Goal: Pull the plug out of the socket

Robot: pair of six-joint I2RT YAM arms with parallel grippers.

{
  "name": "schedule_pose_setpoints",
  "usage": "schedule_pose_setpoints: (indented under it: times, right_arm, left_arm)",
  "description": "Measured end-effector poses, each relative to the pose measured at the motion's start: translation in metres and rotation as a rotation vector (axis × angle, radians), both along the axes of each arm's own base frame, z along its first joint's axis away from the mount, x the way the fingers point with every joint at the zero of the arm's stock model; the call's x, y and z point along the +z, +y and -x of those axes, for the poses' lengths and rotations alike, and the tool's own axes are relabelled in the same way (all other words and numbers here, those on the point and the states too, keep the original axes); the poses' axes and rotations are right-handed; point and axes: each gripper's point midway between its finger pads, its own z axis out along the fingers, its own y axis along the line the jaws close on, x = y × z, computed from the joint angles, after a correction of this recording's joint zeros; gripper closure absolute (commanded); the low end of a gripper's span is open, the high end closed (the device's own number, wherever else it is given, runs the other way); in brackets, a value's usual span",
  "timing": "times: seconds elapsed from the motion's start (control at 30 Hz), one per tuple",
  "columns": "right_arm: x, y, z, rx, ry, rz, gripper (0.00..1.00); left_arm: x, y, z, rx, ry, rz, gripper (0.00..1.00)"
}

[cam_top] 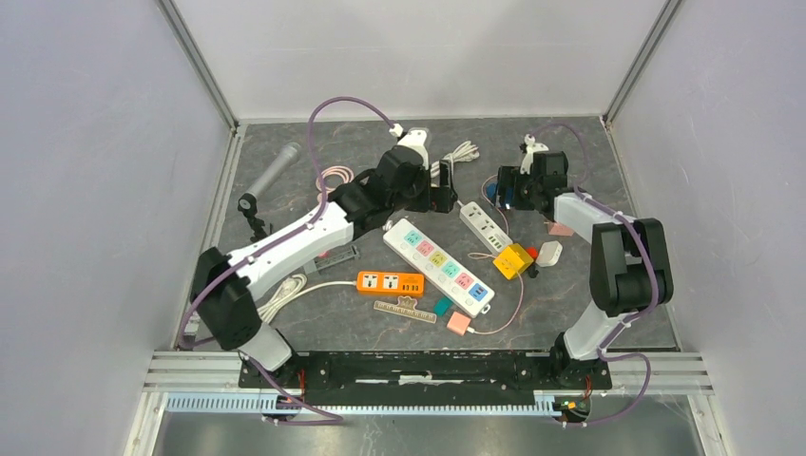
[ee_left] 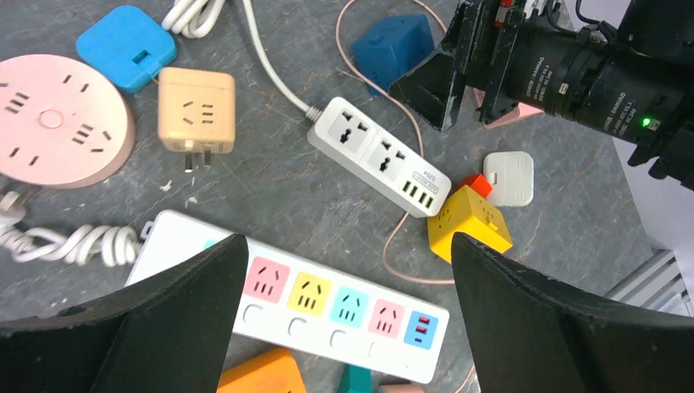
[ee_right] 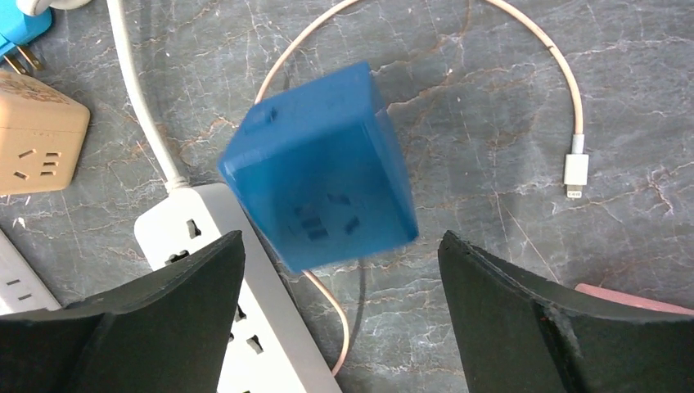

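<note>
two robot arms reach over a grey marbled bench [cam_top: 546, 309] strewn with power strips and adapters; the right claw [ee_right: 340, 237] hangs released, its two dark fingers spread wide, and the blue cube plug [ee_right: 319, 168] sits in the gap between them in the right wrist view, nearer the left finger and touching neither, its outline blurred so that it cannot be told whether it rests on the bench or is clear of it; the cube lies by the cord end of the small white socket strip [ee_right: 221, 270], apart from it, and in the left wrist view both round socket faces of that strip are exposed, with the cube just beside the tip of one right-claw finger; a thin pink cable [ee_right: 458, 16] loops around the cube and ends in a white connector on the stone; the left claw [ee_left: 348, 241] is likewise released, fingers wide apart, poised above the long white strip with coloured sockets [ee_left: 327, 299], holding nothing; a yellow cube [ee_left: 469, 221] lies just past the usb end of the small strip, a beige adapter [ee_left: 196, 110] and a round pink socket [ee_left: 57, 123] lie well to the other side
</note>
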Motion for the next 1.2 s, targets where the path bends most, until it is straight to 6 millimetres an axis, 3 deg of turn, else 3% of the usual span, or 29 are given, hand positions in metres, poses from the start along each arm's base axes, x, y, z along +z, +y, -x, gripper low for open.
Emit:
schedule_pose_setpoints:
  times: [0.17,0.27,0.37,0.6,0.87,1.1,1.2]
  right_arm:
    - [0.003,-0.006,0.005,-0.022,-0.009,0.018,0.04]
    - [0.017,-0.011,0.01,-0.04,-0.047,0.03,0.04]
    - [0.038,-0.015,0.019,-0.053,-0.107,0.037,0.04]
    - [0.112,-0.025,0.054,-0.084,-0.334,0.034,0.01]
    - [0.221,-0.058,0.125,-0.228,-0.641,0.064,0.02]
    - [0.288,-0.098,0.204,-0.422,-0.839,0.089,0.02]
    - [0.325,-0.116,0.238,-0.514,-0.924,0.096,0.02]
  left_arm:
    - [0.009,0.022,0.015,0.016,-0.009,-0.017,0.0]
    - [0.012,0.039,0.024,0.037,-0.011,-0.034,0.0]
    - [0.019,0.059,0.035,0.066,-0.021,-0.049,0.0]
    - [0.055,0.119,0.066,0.158,-0.093,-0.045,0.0]
    - [0.118,0.201,0.116,0.247,-0.253,0.042,0.0]
    - [0.164,0.294,0.154,0.42,-0.436,0.028,0.0]
    - [0.18,0.319,0.165,0.472,-0.483,0.038,0.0]
